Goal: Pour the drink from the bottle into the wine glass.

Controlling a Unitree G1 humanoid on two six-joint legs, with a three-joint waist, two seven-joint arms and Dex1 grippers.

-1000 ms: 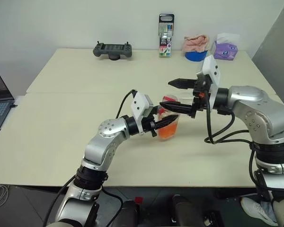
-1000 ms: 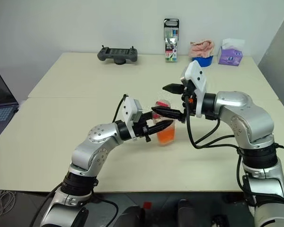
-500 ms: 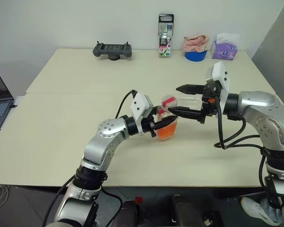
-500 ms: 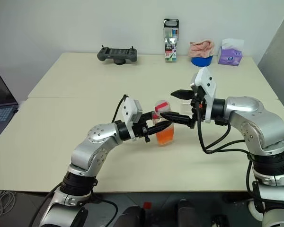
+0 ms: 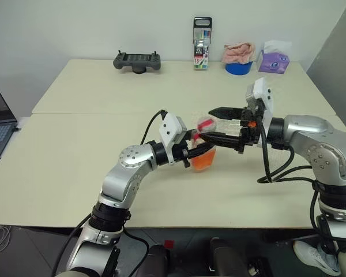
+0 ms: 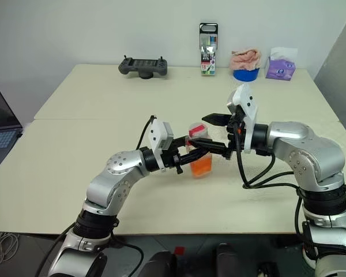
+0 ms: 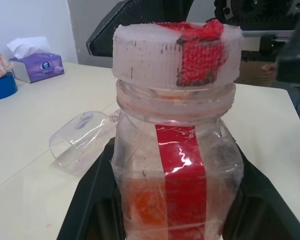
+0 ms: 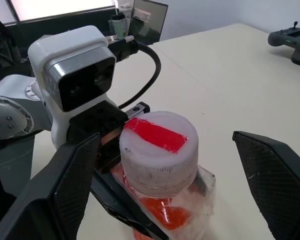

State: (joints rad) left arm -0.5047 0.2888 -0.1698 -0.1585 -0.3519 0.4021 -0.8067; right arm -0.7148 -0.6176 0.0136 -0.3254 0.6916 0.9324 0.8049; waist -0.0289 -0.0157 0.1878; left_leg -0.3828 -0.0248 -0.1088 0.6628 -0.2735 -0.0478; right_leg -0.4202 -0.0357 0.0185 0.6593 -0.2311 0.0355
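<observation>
One wine glass (image 7: 82, 142) lies behind bottle (image 7: 177, 165).

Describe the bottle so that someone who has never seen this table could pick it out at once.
On the cream table, look near the middle of the front half, where the two arms meet. The bottle is clamped in the left end effector, with the right end effector open around its cap. It is the small clear squarish bottle with orange-red liquid and a white cap patched red.
</observation>
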